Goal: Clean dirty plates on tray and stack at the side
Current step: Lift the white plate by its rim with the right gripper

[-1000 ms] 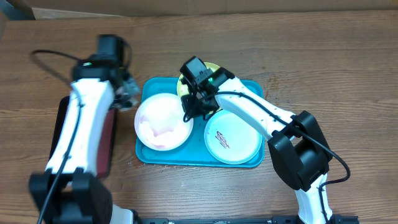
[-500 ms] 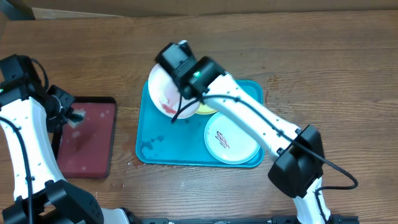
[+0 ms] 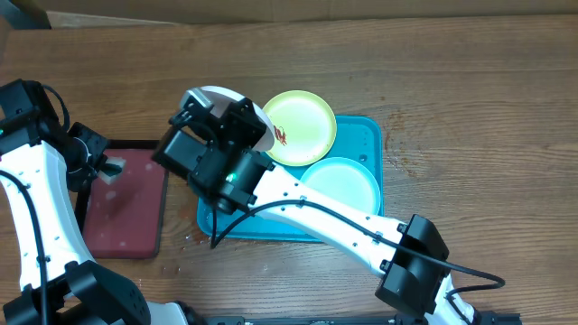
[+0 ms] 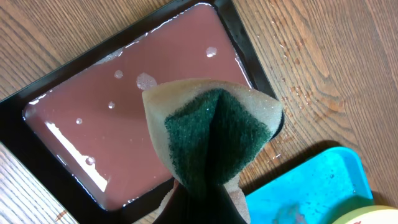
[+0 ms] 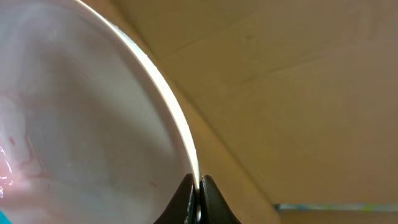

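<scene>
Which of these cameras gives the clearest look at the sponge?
The left wrist view: the sponge fills the middle, folded, green scrubbing side inward, above the dark red tray. Overhead, the sponge is only a small pale speck. The right wrist view does not show it.

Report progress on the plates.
Done: nothing stacked beside the turquoise tray yet. In hand: right hand grips the smeared white-pink plate by its rim; left hand holds a sponge over the dark red tray. Left: yellow-green plate, smeared, mint plate, then stacking.
</scene>
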